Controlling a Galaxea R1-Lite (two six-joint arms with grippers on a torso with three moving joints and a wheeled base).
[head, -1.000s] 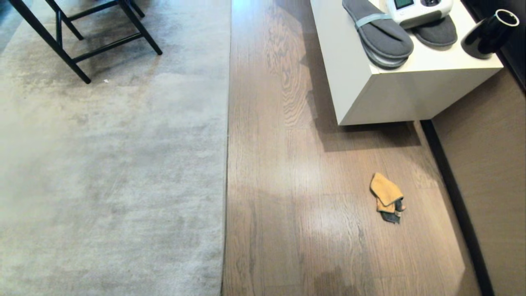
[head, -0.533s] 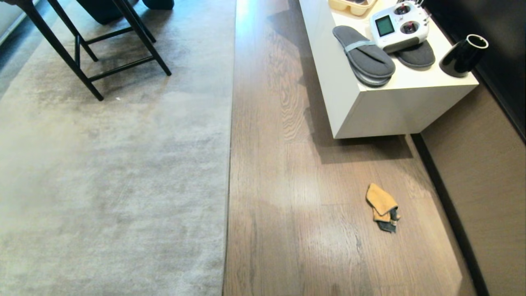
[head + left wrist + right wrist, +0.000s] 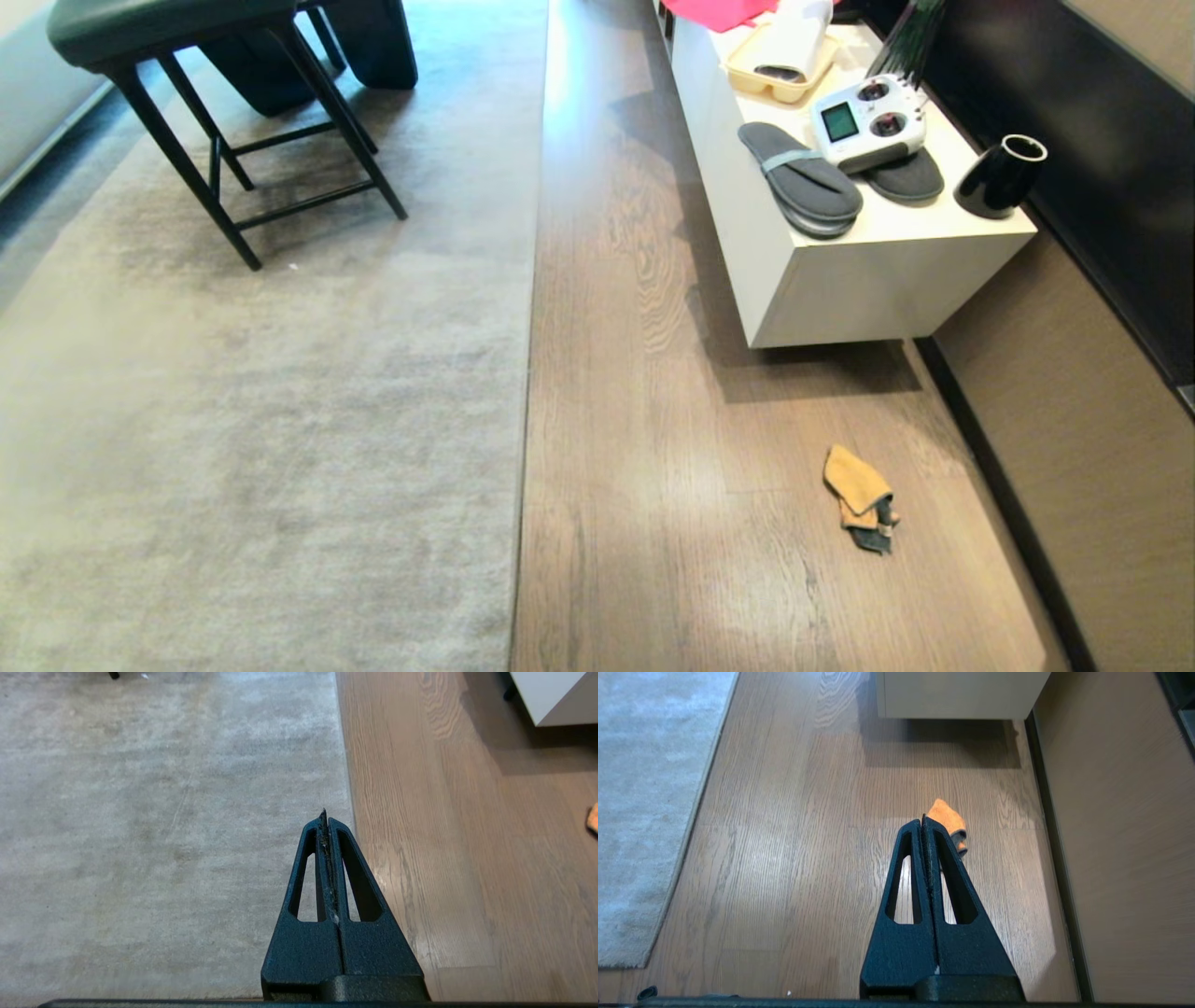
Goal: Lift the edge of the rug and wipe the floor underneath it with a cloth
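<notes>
From the head view the rug edge (image 3: 526, 392) lies flat along the floor (image 3: 653, 485), the cloth (image 3: 859, 499) sits crumpled well apart from it near the wall, and on the white worktop (image 3: 840, 271) a pale yellow tray (image 3: 738, 70) holds a white roll (image 3: 794, 37), beside grey slippers (image 3: 801, 182), a remote controller (image 3: 868, 121) and a black cup (image 3: 999, 177). In the left wrist view the left pincer (image 3: 325, 814) is pressed together, empty, above the rug just beside its edge. In the right wrist view the right pincer (image 3: 923, 820) is likewise pressed together and empty above the floor, the cloth (image 3: 945, 814) partly hidden behind its tip.

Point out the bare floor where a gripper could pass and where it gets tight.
Free: the floor strip between the rug edge and the cloth. Tighter: between the white cabinet, the wall skirting and the cloth.
</notes>
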